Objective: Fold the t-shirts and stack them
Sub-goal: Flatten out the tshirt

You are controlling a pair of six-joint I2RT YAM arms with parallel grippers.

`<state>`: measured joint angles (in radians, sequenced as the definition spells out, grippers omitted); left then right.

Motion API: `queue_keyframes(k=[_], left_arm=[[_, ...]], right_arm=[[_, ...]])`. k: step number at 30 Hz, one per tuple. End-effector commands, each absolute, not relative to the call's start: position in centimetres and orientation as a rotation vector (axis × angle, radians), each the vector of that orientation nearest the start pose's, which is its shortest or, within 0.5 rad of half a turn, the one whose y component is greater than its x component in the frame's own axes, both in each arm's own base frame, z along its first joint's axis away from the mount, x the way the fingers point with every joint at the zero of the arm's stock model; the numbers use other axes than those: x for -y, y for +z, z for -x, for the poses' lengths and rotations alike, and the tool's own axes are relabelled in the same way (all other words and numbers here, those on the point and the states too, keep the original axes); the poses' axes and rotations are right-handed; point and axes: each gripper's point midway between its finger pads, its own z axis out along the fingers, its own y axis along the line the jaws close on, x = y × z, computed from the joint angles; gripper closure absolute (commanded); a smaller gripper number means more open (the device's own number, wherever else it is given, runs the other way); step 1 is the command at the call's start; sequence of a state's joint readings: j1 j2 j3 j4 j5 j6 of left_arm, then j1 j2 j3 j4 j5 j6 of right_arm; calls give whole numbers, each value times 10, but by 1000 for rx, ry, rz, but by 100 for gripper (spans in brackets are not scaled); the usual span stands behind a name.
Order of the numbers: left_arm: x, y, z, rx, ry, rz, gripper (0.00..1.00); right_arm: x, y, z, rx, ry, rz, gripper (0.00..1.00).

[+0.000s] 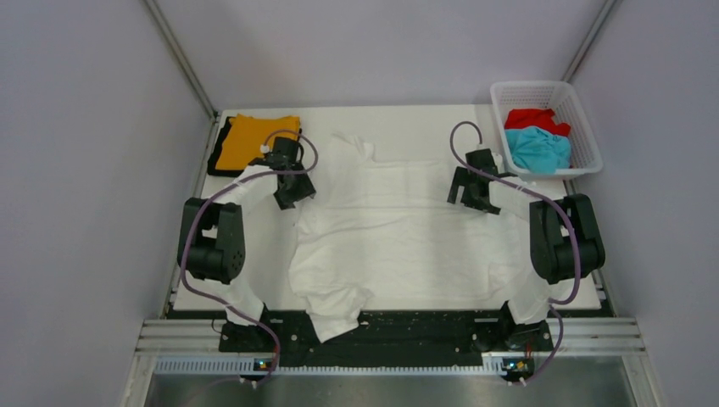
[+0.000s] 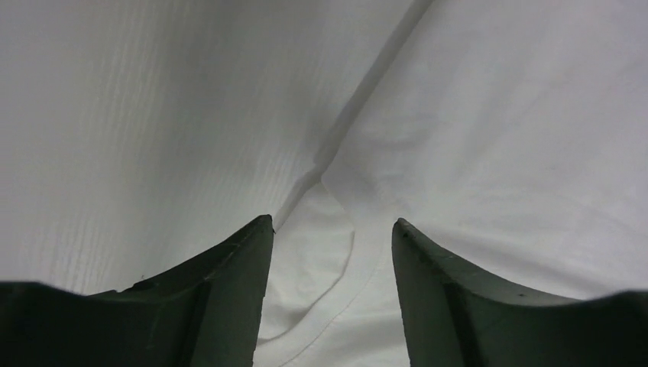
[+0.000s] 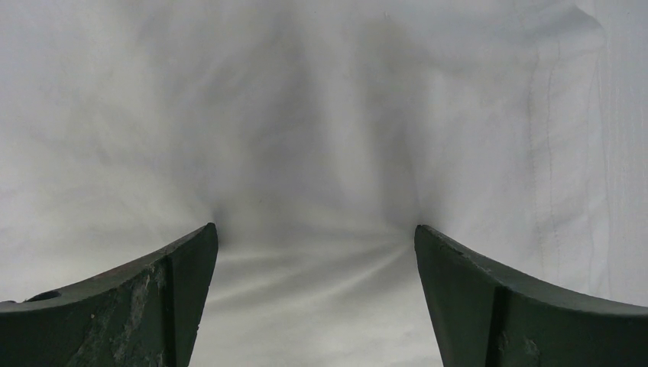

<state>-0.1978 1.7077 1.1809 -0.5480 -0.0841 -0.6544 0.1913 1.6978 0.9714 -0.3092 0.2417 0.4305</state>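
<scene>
white soft-cloth short-sleeved t-shirt [image 1: 398,246] lies spread mid-table under both grippers, long axis seemingly left to right, sleeves toward the left arm. left gripper [image 2: 332,222] stands open over the collar's edge, holding nothing; right gripper [image 3: 315,227], open wider, presses into plain cloth, nothing pinched yet

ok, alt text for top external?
A white t-shirt lies spread across the table, the left gripper and right gripper down on opposite sides. A folded orange t-shirt tops a black t-shirt far left; a red t-shirt and teal t-shirt lie in a white basket far right.
</scene>
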Motion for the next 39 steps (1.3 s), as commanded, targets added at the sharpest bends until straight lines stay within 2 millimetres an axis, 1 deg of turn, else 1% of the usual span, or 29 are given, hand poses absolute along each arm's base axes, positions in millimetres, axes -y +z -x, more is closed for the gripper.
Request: queue_keyframes(k=[1, 3, 5, 7, 8, 9, 10, 11, 12, 14, 16, 18, 20, 22, 23, 27, 28, 31, 32, 33, 34, 35, 36, 37, 39], left_arm=[[85, 56, -383, -2610, -120, 626, 41], [79, 46, -381, -2632, -57, 636, 47], [81, 39, -380, -2655, -62, 618, 51], [84, 34, -379, -2674, -64, 603, 60], [85, 32, -379, -2681, -56, 601, 66], [86, 30, -379, -2689, -47, 595, 75], [87, 29, -379, -2693, -46, 588, 85], [89, 29, -380, -2694, -46, 580, 98], [92, 32, -380, -2689, -49, 567, 100], [94, 43, -381, -2660, -1, 545, 100], [91, 60, -381, -2614, 142, 525, 100], [92, 77, -376, -2588, 270, 510, 100], [102, 87, -371, -2584, 304, 514, 100], [119, 91, -365, -2599, 292, 503, 100], [128, 91, -361, -2614, 288, 489, 100], [171, 80, -350, -2664, 277, 433, 100], [183, 75, -348, -2686, 259, 417, 100], [232, 66, -345, -2743, 129, 329, 100], [247, 65, -343, -2755, 94, 287, 97], [259, 61, -341, -2770, 81, 248, 88], [269, 61, -340, -2777, 56, 207, 80], [276, 61, -338, -2786, 36, 179, 69], [280, 60, -335, -2796, 17, 161, 58], [282, 61, -334, -2802, -1, 147, 54], [278, 68, -333, -2783, -9, 134, 44]], right_arm=[[-42, 34, -377, -2523, -99, -381, 1], [-43, 35, -377, -2524, -92, -375, 1], [-43, 36, -377, -2523, -91, -372, 1], [-43, 36, -377, -2523, -92, -374, 1], [-43, 36, -377, -2524, -91, -371, 1], [-43, 36, -377, -2524, -90, -370, 1], [-43, 36, -377, -2525, -89, -370, 1], [-44, 37, -378, -2523, -88, -367, 1], [-44, 37, -378, -2521, -86, -368, 1], [-43, 39, -378, -2520, -87, -368, 1], [-43, 40, -377, -2518, -85, -367, 1], [-44, 41, -377, -2516, -83, -366, 1], [-43, 41, -376, -2514, -85, -368, 1], [-44, 42, -376, -2514, -83, -364, 1], [-44, 42, -376, -2514, -83, -364, 1], [-44, 39, -375, -2520, -77, -361, 1], [-46, 39, -375, -2522, -68, -358, 1], [-48, 37, -376, -2527, -50, -358, 1], [-48, 36, -376, -2530, -50, -357, 1], [-49, 35, -376, -2531, -50, -356, 1], [-48, 35, -376, -2532, -50, -357, 1], [-49, 34, -376, -2534, -52, -355, 1], [-48, 35, -375, -2532, -54, -354, 1], [-48, 34, -375, -2534, -57, -355, 1], [-47, 35, -375, -2532, -57, -356, 1]])
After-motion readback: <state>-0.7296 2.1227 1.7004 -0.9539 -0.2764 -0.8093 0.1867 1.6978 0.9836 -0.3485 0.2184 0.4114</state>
